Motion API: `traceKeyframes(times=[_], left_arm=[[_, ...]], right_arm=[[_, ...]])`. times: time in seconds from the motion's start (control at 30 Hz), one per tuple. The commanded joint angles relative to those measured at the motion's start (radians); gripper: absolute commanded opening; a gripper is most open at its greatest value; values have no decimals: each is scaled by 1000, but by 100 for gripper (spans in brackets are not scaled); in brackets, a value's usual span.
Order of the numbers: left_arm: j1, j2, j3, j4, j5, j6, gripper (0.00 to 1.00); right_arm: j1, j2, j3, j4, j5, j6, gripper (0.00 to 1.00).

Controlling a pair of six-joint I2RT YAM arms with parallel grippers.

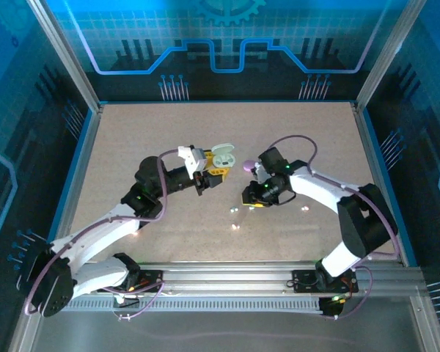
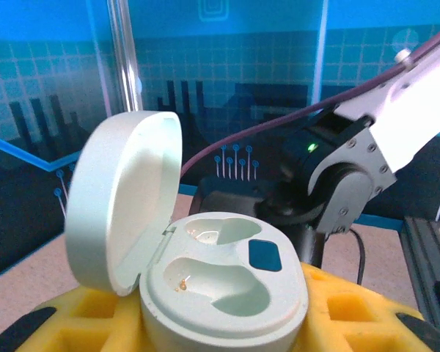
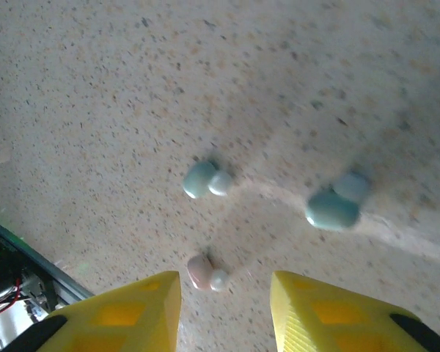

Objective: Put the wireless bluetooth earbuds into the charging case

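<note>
Right end effector (image 3: 226, 308), jaws apart and empty, over counter (image 3: 132, 88): nearest earbud (image 3: 205, 273) just ahead of gap, long axis crosswise; left end effector (image 1: 207, 170) clamps open charging case (image 2: 224, 286).

The charging case (image 2: 218, 312) is smooth pale plastic, the table (image 3: 132, 88) speckled and matt, the earbuds (image 3: 200, 178) smooth.

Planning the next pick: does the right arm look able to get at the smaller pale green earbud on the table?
Probably yes. The earbud lies bare on the table, ahead of the right tool, jaws open; only a pinkish bit lies nearer, apart from it.
</note>
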Motion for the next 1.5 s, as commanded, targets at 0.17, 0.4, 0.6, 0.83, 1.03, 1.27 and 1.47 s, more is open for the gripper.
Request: traceKeyframes(times=[0.17, 0.4, 0.6, 0.83, 1.03, 1.27, 1.47], left_arm=[[9, -66, -16, -72, -32, 61, 27], [9, -49, -13, -65, -19, 53, 27], [10, -42, -7, -67, -11, 47, 27], [10, -30, 2, -67, -1, 34, 27], [9, -25, 6, -71, 5, 31, 27], [10, -15, 6, -65, 9, 26, 27], [9, -6, 5, -57, 12, 20, 27]], right_arm=[[15, 108, 108, -71, 183, -53, 39], [28, 192, 139, -74, 165, -100, 39], [28, 225, 175, -85, 155, -176, 39], [25, 280, 211, -113, 128, -218, 40], [16, 285, 207, -140, 131, -225, 39], [14, 242, 171, -168, 124, -213, 38], [9, 204, 135, -183, 128, -198, 38]])
